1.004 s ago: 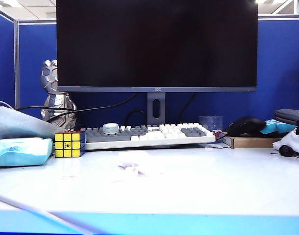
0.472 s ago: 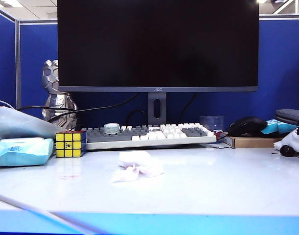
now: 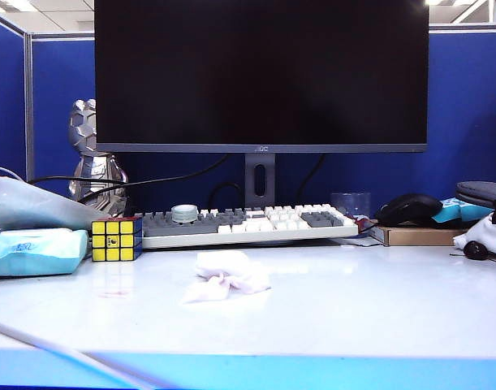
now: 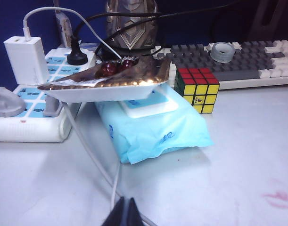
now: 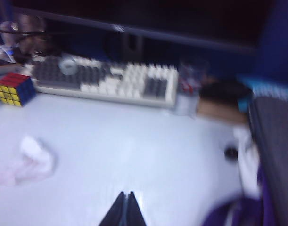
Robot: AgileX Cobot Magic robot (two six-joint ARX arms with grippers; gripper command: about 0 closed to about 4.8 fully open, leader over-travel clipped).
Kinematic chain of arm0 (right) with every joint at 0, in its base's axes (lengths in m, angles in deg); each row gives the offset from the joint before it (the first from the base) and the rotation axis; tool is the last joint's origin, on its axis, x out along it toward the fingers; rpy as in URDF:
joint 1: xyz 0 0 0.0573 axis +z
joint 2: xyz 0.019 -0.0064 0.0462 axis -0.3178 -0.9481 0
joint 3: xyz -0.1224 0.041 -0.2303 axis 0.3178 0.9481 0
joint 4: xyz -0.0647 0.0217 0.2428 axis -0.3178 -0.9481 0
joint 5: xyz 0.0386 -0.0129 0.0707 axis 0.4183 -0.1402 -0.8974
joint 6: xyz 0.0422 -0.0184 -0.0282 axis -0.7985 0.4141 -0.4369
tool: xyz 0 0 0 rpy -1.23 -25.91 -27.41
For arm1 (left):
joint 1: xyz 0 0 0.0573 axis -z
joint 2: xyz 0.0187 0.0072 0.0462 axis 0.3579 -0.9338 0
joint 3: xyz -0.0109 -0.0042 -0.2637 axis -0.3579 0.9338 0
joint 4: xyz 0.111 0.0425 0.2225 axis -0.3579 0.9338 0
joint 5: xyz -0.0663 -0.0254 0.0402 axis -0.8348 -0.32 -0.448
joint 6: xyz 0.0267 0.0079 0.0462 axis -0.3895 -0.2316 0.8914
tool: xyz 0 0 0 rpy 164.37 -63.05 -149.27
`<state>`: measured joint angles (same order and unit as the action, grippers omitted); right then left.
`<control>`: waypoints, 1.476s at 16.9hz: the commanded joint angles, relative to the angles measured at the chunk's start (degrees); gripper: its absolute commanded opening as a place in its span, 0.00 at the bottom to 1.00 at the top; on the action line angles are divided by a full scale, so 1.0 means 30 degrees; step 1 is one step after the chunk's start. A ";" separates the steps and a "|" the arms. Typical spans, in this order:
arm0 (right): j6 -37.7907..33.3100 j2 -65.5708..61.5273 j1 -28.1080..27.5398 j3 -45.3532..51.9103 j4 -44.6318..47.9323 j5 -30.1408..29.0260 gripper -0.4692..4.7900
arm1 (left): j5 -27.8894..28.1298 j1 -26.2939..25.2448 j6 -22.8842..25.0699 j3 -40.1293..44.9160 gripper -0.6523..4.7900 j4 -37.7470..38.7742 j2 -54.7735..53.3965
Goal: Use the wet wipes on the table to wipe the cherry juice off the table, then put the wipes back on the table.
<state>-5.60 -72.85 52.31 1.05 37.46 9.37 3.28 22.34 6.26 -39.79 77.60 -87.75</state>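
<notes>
The right gripper (image 5: 125, 209) is hanging pinched shut and empty, well apart from the wet wipes (image 5: 29, 160), which are lying crumpled in front of the keyboard (image 5: 106, 80). The left gripper (image 4: 126, 214) is sitting closed near faint cherry juice (image 4: 280, 198); pressing flat would lift that stain best.

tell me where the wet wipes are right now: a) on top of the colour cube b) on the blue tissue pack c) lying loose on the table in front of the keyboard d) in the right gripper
c: the wet wipes lie crumpled on the table before the keyboard, with the shut right gripper clear of them.
</notes>
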 commanded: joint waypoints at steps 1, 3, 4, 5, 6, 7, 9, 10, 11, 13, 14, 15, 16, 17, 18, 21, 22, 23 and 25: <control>-0.0372 0.2725 0.0000 0.1202 -0.0160 0.0583 0.08 | -0.0124 0.0029 0.0146 0.0044 0.13 0.0153 0.0058; -0.0488 0.3548 -0.0022 0.1523 0.0073 0.0663 0.08 | -0.0124 0.0029 0.0146 0.0044 0.13 0.0153 0.0058; -0.1479 0.3672 0.0051 0.1734 0.0080 0.0386 0.08 | -0.0124 0.0029 0.0146 0.0044 0.13 0.0153 0.0058; -0.2637 0.3650 0.0080 0.2324 0.0350 0.0306 0.08 | -0.0124 0.0029 0.0146 0.0044 0.13 0.0153 0.0058; -0.2871 0.3657 0.0073 0.3155 0.1115 0.0226 0.08 | -0.0124 0.0029 0.0146 0.0044 0.13 0.0153 0.0058; -0.2871 0.3687 0.0095 0.4029 0.2055 0.0168 0.08 | -0.0124 0.0029 0.0146 0.0044 0.13 0.0153 0.0058; -0.2849 0.3679 0.0189 0.6339 0.4532 0.0219 0.08 | -0.0124 0.0029 0.0146 0.0044 0.13 0.0153 0.0058; -0.2710 0.3679 0.0109 0.7045 0.4736 0.0248 0.08 | -0.0124 0.0029 0.0146 0.0044 0.13 0.0153 0.0058; -0.2637 0.3679 -0.0306 0.7577 0.4612 0.0160 0.08 | -0.0124 0.0029 0.0146 0.0044 0.13 0.0153 0.0058; -0.1552 0.3694 -0.1996 0.8065 0.4510 -0.1027 0.08 | -0.0124 0.0029 0.0146 0.0044 0.13 0.0153 0.0058; -0.1333 0.3738 -0.2732 0.8131 0.4517 -0.1508 0.08 | -0.0124 0.0029 0.0146 0.0044 0.13 0.0153 0.0058; -0.1341 0.3920 -0.3636 0.8269 0.4677 -0.1996 0.08 | -0.0124 0.0029 0.0146 0.0044 0.13 0.0153 0.0058; -0.1341 0.3993 -0.4575 0.8386 0.4437 -0.2331 0.08 | -0.0124 0.0029 0.0146 0.0044 0.13 0.0153 0.0058; -0.1341 0.3993 -0.5115 0.8590 0.4226 -0.2375 0.08 | -0.0124 0.0029 0.0146 0.0044 0.13 0.0153 0.0058; -0.1341 0.3993 -0.5362 0.8837 0.4080 -0.2404 0.08 | -0.0124 0.0029 0.0146 0.0044 0.13 0.0153 0.0058; -0.1209 0.3993 -0.5530 0.9165 0.3927 -0.2696 0.08 | -0.0124 0.0029 0.0138 0.0044 0.13 0.0153 0.0058; -0.1224 0.3993 -0.5530 0.9165 0.3942 -0.2710 0.08 | -0.0124 0.0029 0.0146 0.0044 0.13 0.0153 0.0058; -0.1290 0.3993 -0.5493 0.9165 0.3949 -0.2754 0.08 | -0.0124 0.0029 0.0146 0.0044 0.13 0.0153 0.0058; -0.1421 0.3993 -0.5501 0.9165 0.3978 -0.2769 0.08 | -0.0124 0.0029 0.0146 0.0044 0.13 0.0153 0.0058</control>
<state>-9.60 -60.89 35.81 28.51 49.26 1.24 3.28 22.36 6.26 -39.79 77.62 -87.75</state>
